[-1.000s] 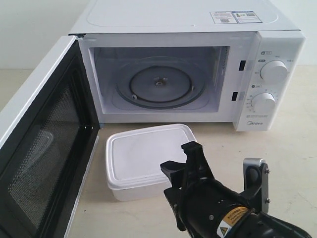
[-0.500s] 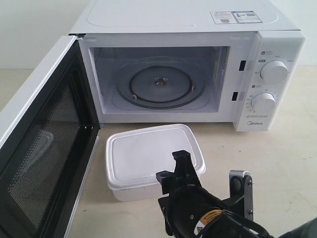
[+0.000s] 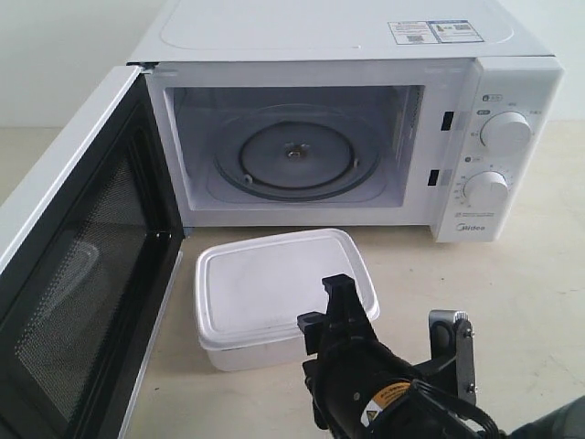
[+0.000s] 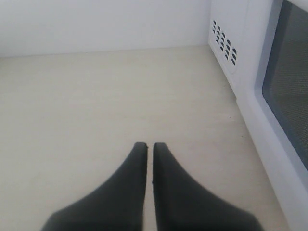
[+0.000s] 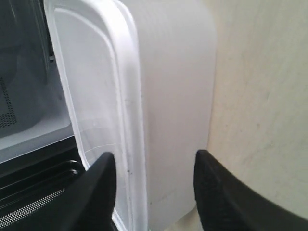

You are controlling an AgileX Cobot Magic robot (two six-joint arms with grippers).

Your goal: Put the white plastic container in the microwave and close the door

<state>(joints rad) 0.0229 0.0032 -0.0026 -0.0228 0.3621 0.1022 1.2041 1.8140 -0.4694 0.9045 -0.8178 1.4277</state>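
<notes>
The white plastic container (image 3: 265, 283) sits lidded on the table in front of the microwave (image 3: 320, 37), whose door (image 3: 82, 274) hangs wide open to the left. Its glass turntable (image 3: 294, 155) is bare. My right gripper (image 3: 324, 302) is open at the container's near right corner. In the right wrist view the gripper (image 5: 154, 161) straddles the container (image 5: 168, 72), one finger over the lid rim and the other past the side wall, apart from it. My left gripper (image 4: 146, 144) is shut on nothing, low over the table beside the door's mesh window (image 4: 288, 82). The exterior view does not show it.
Two round knobs (image 3: 505, 131) are on the microwave's right panel. Vent holes (image 4: 224, 41) mark the microwave's side wall near the left gripper. The door's black inner face (image 5: 29, 192) lies close to the container. Beige table (image 3: 539, 293) extends right of the container.
My right gripper has dropped lower, closer to the container's near right corner. The container, door and microwave have not moved.
</notes>
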